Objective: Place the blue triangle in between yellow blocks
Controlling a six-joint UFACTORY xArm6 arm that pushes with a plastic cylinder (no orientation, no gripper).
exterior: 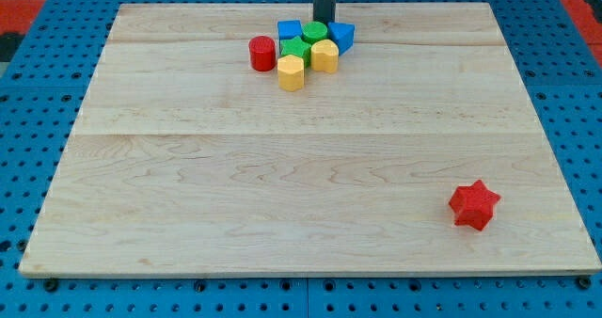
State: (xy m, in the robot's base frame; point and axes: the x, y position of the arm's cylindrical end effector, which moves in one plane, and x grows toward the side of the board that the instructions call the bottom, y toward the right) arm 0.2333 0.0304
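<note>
A tight cluster of blocks sits near the top middle of the wooden board [301, 167]. One yellow block [324, 55] lies at the cluster's lower right and another yellow block [291, 72] at its bottom; they don't quite touch. A blue block that looks like the triangle [342, 36] lies at the cluster's right, just above the first yellow block. A second blue block [289, 28] is at the top left. My tip [324, 21] stands at the top edge of the cluster, between the two blue blocks and just behind a green cylinder [314, 31].
A green block [295, 49] sits in the cluster's middle, and a red cylinder [262, 53] at its left. A red star [473, 205] lies alone near the board's bottom right. A blue pegboard surrounds the board.
</note>
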